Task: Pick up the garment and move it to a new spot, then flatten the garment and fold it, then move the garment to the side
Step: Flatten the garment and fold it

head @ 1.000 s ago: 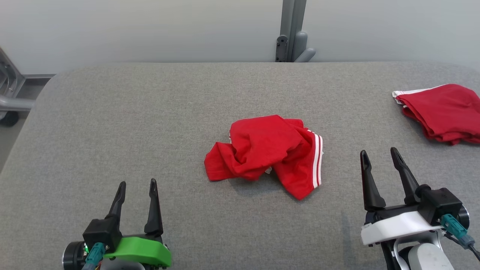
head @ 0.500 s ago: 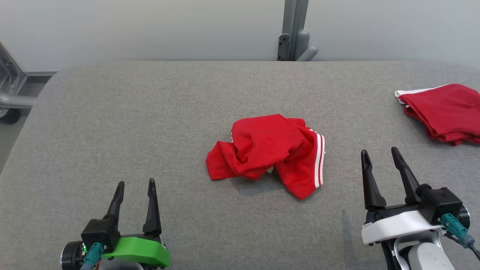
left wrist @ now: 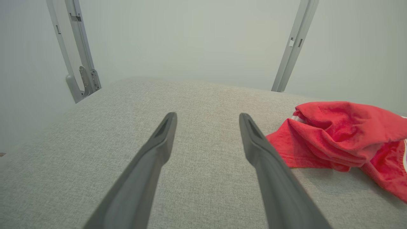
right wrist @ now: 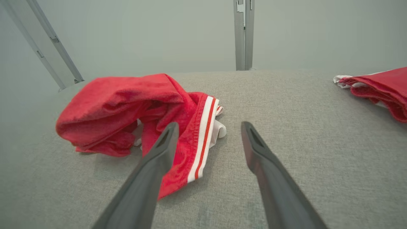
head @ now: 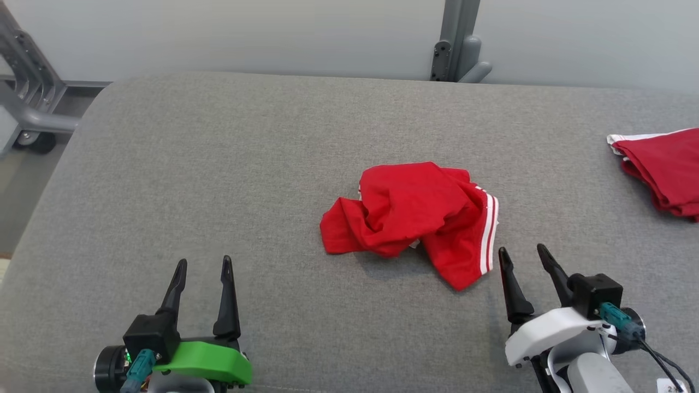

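The left gripper (head: pixel 203 260) waits at the near edge of the table (head: pixel 218 164), fingers wide and empty; the right gripper (head: pixel 521 249), equally wide and empty, has closed in just beside the striped edge of the garment (head: pixel 415 213), so the pick-up looks imminent. The garment lies crumpled mid-table, red with white stripes; another red cloth (head: pixel 666 169) lies far right.

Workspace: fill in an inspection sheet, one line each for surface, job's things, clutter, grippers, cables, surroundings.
Surface: grey fabric table, no stains seen.
Job's things: red garment with white stripes, crumpled mid-table, untouched.
Clutter: second red garment, layered, at the table's right edge.
Grippers: left gripper open, holding nothing, apart from the garment; right gripper open, holding nothing, close beside its striped edge.
Cables: teal connectors at both wrists; black cable off the right wrist.
Surroundings: pale wall, grey post, wheeled frame at left.
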Available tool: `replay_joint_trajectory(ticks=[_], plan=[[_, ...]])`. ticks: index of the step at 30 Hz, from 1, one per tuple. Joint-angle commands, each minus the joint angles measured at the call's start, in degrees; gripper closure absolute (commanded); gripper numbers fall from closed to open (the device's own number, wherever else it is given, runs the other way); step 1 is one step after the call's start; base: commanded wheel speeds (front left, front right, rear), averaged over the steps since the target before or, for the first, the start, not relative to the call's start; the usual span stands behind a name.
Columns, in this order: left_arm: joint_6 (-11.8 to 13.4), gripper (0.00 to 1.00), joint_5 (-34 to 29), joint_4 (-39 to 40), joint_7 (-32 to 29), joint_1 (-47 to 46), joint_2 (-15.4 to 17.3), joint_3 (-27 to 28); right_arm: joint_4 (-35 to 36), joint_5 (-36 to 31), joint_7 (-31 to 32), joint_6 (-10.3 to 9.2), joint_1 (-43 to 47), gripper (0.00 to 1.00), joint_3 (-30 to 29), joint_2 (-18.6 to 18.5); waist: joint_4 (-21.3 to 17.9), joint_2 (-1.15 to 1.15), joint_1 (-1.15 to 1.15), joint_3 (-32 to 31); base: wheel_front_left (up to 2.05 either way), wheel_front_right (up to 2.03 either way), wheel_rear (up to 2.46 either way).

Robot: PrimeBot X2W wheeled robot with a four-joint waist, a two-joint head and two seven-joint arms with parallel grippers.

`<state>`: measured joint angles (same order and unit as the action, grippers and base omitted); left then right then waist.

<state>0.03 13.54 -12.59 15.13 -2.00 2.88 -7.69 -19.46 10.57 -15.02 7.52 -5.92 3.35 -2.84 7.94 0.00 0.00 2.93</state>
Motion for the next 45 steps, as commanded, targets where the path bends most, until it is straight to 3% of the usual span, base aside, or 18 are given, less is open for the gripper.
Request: replay_joint_trajectory(ticks=[1, 13, 19, 20, 21, 22, 33, 45], plan=[[0.33, 0.0, 0.25, 0.14, 0.0, -1.13, 0.05, -0.21, -2.96, 0.79, -0.06, -0.06, -2.02, 0.0, 0.42, -0.12, 1.76, 0.0, 0.0, 1.04, 0.0, 0.0, 0.0], [1.01, 0.0, 1.12, 0.28, 0.0, -1.59, 0.05, -1.11, -19.21, 2.39, -0.16, -0.06, -8.89, 0.0, 0.52, -0.12, 6.33, 0.0, 0.0, 3.1, 0.0, 0.0, 0.0], [1.24, 0.0, 1.3, 0.36, 0.0, -1.62, 0.05, -1.2, -23.44, 5.47, -0.17, -0.06, -10.96, 0.01, 2.5, -0.14, 7.04, 0.0, 0.0, 3.75, 0.0, 0.0, 0.0], [1.35, 0.0, 1.29, 0.39, 0.0, -1.62, 0.05, -1.16, -23.59, 5.52, -0.17, -0.06, -11.29, 0.6, 2.51, -0.17, 7.01, 0.0, 0.0, 3.82, 0.0, 0.0, 0.0], [1.41, 0.0, 1.25, 0.42, 0.0, -1.59, 0.05, -1.15, -23.36, 6.07, -0.18, -0.06, -11.53, 0.76, 2.25, -0.16, 6.93, 0.0, 0.0, 3.84, 0.0, 0.0, 0.0], [1.49, 0.0, 1.22, 0.48, 0.0, -1.54, 0.05, -1.08, -22.73, 6.86, -0.18, -0.06, -11.77, 1.0, 2.03, -0.17, 6.78, 0.0, 0.0, 3.85, 0.0, 0.0, 0.0], [1.45, 0.0, 0.61, 0.57, 0.0, -0.89, 0.04, -0.8, -10.54, 11.63, -0.19, -0.06, -11.59, 1.0, -4.03, -0.16, 3.81, 0.0, 0.0, 3.29, 0.0, 0.0, 0.0], [1.48, 0.0, 0.9, 0.18, 0.0, -1.31, 0.04, -1.94, -3.61, 6.72, -0.19, -0.06, -12.32, 1.0, -13.44, -0.18, 2.78, 0.0, 0.0, 3.43, 0.0, 0.0, 0.0]])
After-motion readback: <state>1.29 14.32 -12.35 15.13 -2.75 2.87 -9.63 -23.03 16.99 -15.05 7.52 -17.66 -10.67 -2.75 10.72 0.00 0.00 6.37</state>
